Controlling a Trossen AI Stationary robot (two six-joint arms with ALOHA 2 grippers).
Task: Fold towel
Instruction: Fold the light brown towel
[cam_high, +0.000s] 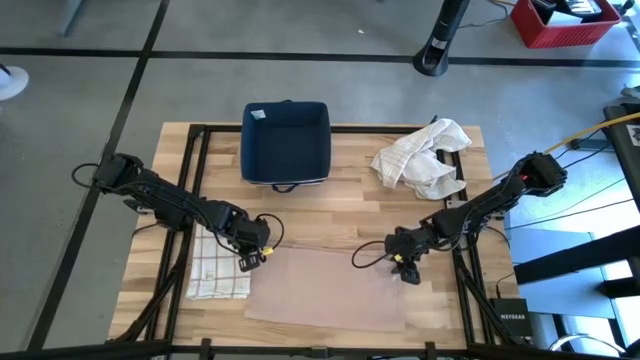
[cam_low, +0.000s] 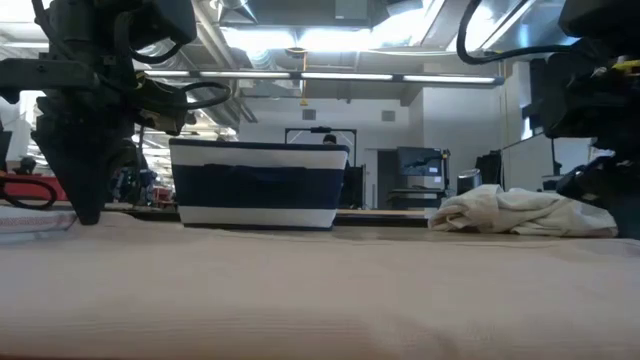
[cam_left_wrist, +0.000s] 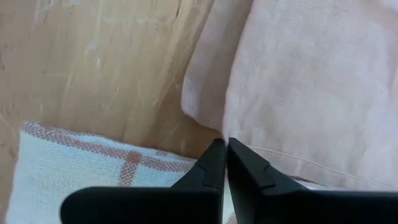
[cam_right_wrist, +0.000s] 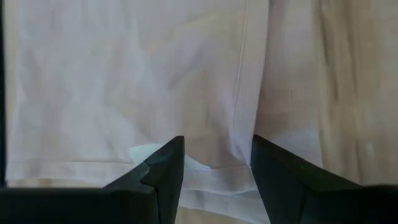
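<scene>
Pink towel (cam_high: 325, 288) flat, folded over in layers; left end effector (cam_high: 249, 257) shut on its corner, holding it, right end effector (cam_high: 405, 268) open astride its edge.

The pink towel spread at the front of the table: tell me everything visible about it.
The pink towel is a plain, pale pink cloth with a stitched hem along its edges, lying flat but folded in layers on the wooden table near its front edge. The left pincer, shut, stands at its back left corner, next to a folded checked towel. The right pincer, open, hovers over its back right corner, fingers astride the hem. In the right wrist view a small white tag shows by that hem.
</scene>
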